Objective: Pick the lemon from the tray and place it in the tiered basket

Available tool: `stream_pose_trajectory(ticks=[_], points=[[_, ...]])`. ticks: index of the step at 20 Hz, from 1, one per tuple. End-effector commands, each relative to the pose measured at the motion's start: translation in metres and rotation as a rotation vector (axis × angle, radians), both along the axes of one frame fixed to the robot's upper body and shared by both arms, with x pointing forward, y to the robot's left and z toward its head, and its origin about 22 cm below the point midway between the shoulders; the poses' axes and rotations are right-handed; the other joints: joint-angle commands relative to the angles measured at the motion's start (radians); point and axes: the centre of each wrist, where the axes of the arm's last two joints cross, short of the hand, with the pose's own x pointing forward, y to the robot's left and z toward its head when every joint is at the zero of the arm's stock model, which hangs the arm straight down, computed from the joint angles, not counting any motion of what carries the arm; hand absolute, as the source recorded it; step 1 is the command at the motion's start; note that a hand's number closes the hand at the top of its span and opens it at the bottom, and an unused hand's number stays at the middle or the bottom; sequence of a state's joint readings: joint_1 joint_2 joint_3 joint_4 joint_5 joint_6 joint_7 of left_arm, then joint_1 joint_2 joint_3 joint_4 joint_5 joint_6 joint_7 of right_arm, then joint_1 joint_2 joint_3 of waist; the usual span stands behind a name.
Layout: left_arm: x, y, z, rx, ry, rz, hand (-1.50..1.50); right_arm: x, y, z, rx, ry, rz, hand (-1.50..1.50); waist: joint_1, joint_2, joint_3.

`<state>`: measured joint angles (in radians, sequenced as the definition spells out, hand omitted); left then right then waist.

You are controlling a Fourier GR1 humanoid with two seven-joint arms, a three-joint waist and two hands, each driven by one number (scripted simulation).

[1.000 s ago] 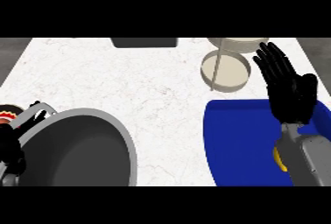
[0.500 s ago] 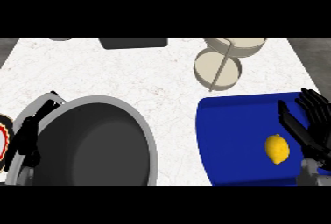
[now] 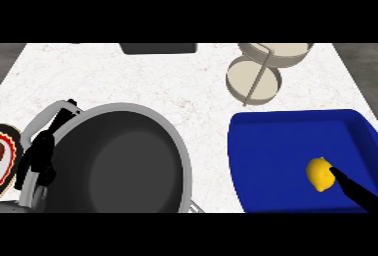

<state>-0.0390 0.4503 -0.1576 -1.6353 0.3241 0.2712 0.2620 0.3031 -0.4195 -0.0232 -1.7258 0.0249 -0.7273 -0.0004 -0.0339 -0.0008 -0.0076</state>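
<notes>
The yellow lemon [image 3: 318, 173] lies in the blue tray [image 3: 275, 150] at the right, close to its front right part. My right hand [image 3: 353, 189] is almost wholly out of view at the lower right. One straight black finger reaches up to the lemon's right side and touches it. The tiered basket [image 3: 254, 78], beige with a thin centre post, stands behind the tray at the top right. My left hand [image 3: 39, 161] holds the pan's handle at the far left, partly hidden by the pan's rim.
A large grey pan [image 3: 118, 160] fills the lower left, its handle [image 3: 56, 111] pointing up and left. A red-rimmed plate [image 3: 6, 156] shows at the left edge. A dark box [image 3: 159, 48] sits at the counter's back edge.
My right hand has dropped from above the tray toward the lower right corner, and one finger now meets the lemon. The left hand has stayed beside the pan.
</notes>
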Motion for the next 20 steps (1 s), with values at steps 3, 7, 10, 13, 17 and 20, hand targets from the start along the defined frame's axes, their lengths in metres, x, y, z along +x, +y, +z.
stream_pose_trajectory(ticks=[3, 7, 10, 13, 17, 20], points=[[0.004, -0.006, 0.007, 0.017, -0.035, -0.081, 0.0, -0.039, -0.024, 0.015, -0.18, 0.45, 0.11, -1.5, 0.022, 0.009, -0.005], [0.004, -0.012, 0.004, 0.0, -0.049, -0.106, 0.0, -0.038, -0.007, 0.044, -0.159, 0.683, 0.245, -1.5, 0.04, 0.012, -0.007], [0.001, -0.004, 0.002, 0.001, -0.043, -0.109, 0.0, -0.028, 0.012, 0.083, -0.138, 0.741, 0.268, -1.5, 0.044, 0.005, 0.0], [0.007, -0.009, 0.006, 0.001, -0.057, -0.106, 0.0, -0.013, 0.038, 0.104, -0.132, 0.768, 0.227, -1.5, 0.052, 0.005, 0.004], [0.009, -0.006, -0.006, 0.002, -0.064, -0.114, 0.0, 0.001, 0.064, 0.106, -0.099, 0.769, 0.173, -1.5, 0.045, 0.003, 0.006], [0.012, 0.002, -0.002, 0.01, -0.068, -0.123, 0.0, 0.017, 0.059, 0.094, -0.089, 0.813, 0.139, -1.5, 0.04, 0.002, 0.007]])
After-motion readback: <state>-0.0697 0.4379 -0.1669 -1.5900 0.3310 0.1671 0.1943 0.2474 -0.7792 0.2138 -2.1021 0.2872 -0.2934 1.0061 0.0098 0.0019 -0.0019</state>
